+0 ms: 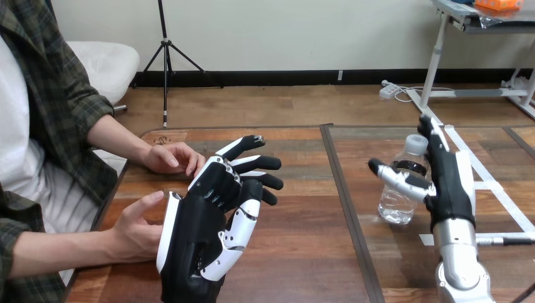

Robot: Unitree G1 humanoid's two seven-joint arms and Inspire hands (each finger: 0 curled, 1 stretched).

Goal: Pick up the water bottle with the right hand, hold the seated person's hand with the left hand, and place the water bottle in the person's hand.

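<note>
Clear water bottle (396, 205) upright beside right hand (451, 184) (straight fingers (434, 136))

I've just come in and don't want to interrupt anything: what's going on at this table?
The robot's right hand is at the water bottle, which stands upright on the table. Its fingers are straight and its thumb crosses the bottle's front, not closed round it. Its left hand is open beside the person's lower hand, without gripping it. The person's upper hand rests on the table.
</note>
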